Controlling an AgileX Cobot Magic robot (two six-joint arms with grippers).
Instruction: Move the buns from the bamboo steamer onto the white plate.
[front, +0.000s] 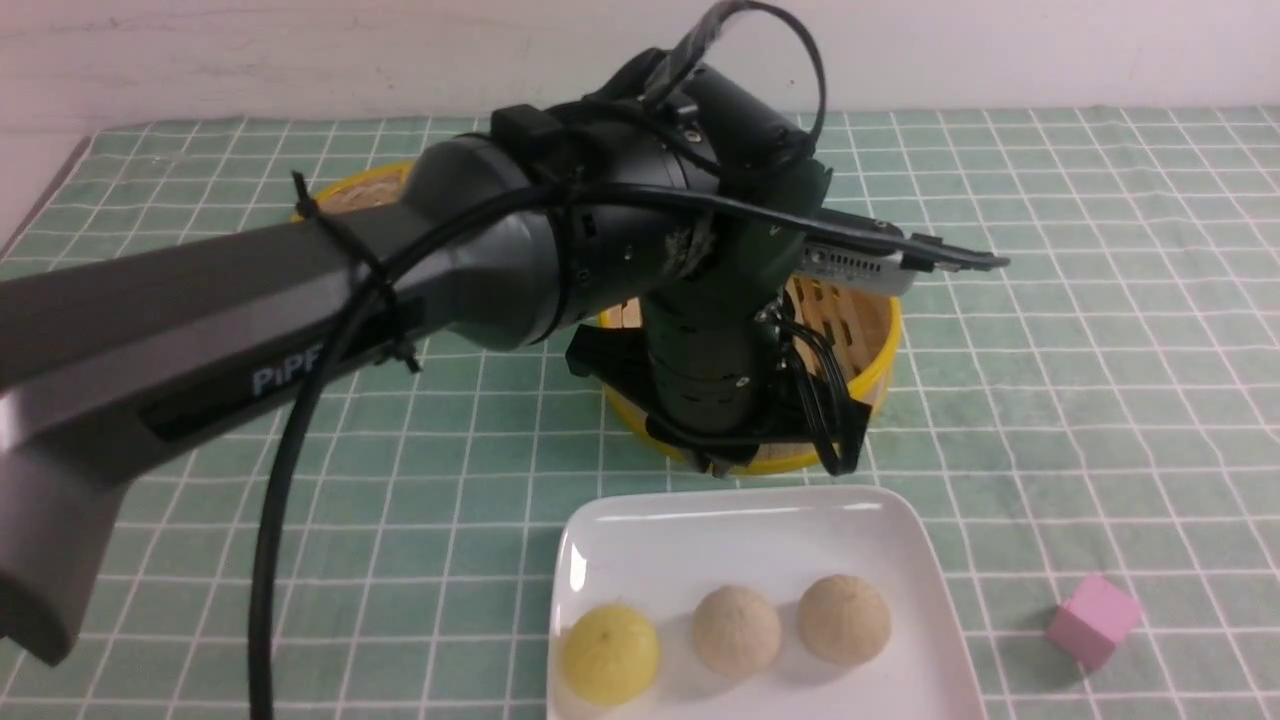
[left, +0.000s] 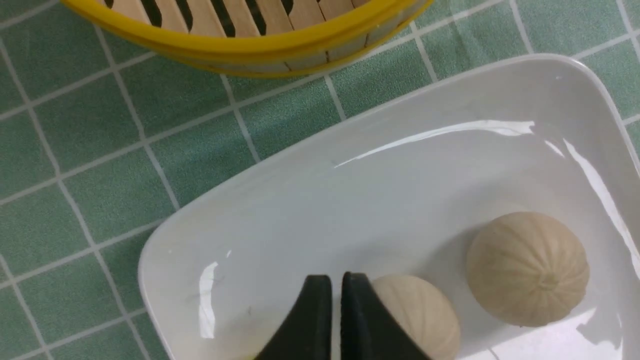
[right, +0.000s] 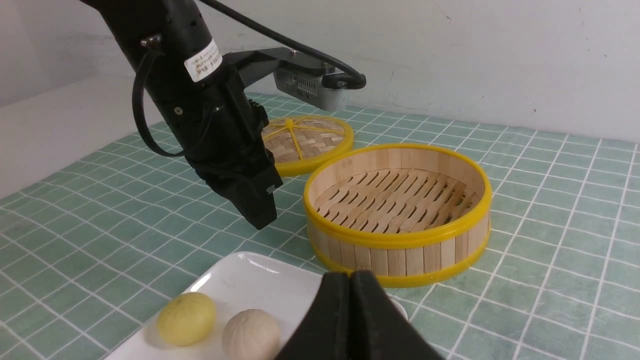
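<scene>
Nearest, the white plate (front: 740, 505) carries all three buns (front: 737, 630) side by side along its near half, the yellow one at the left, probably lined up so each had a free spot. The right claw (right: 350, 280), clenched on nothing, is held high near the plate, seemingly parked out of the way. Over the plate's far part the left claw (left: 336, 282) is pinched closed and empty. Behind it the bamboo steamer (front: 885, 350) stands bare on the worktop (front: 1100, 300), with its lid (right: 305, 137) laid beyond.
</scene>
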